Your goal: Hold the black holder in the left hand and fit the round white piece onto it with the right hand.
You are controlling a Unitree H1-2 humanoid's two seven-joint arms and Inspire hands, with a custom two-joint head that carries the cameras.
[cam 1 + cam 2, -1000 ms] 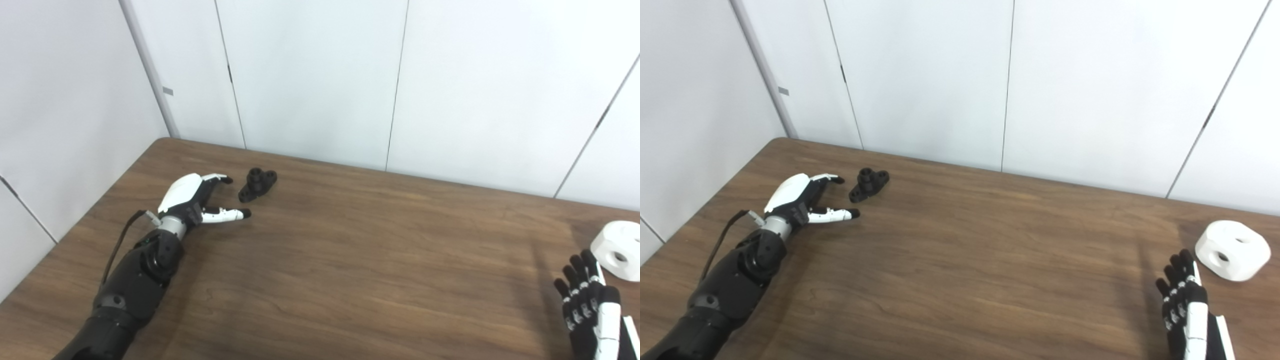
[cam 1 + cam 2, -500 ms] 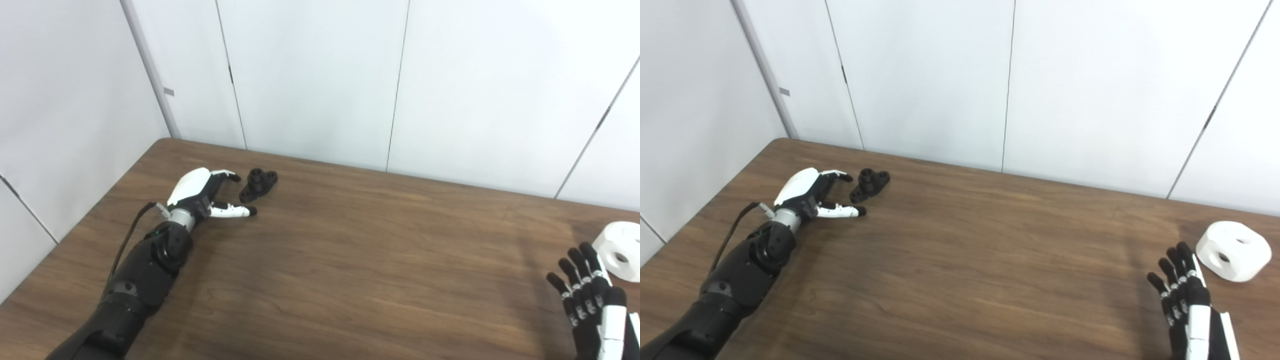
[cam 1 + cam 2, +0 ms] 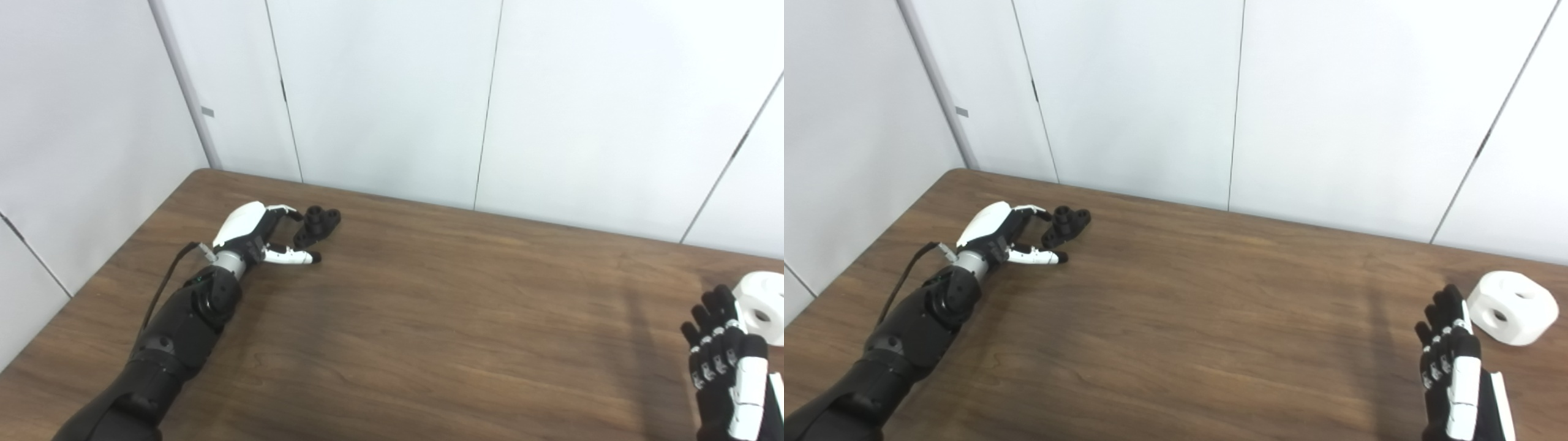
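Lying on the brown wooden bench [image 3: 429,318], the small black plastic holder [image 3: 316,225] sits at three o'clock of the left hand [image 3: 260,236], fingers spread, empty, flanking it. Long axis: seven to one. Right hand [image 3: 1454,373] open beside the round white piece [image 3: 1513,306].

Left arm casing: glossy black segmented forearm [image 3: 184,331] with a rounded black joint housing near the wrist.
Left wrist: short silver-grey metal collar [image 3: 228,262] between forearm and hand.
Left cable: thin black cable [image 3: 160,293] looping along the arm's 9 o'clock side, ending in a small pale connector.
Left hand [image 3: 257,236]: smooth white shell on the back, white fingers with black tips.
Right hand [image 3: 1454,373]: black fingers marked with small white patches, long white panel along the back, white edge strip at its 3 o'clock side.
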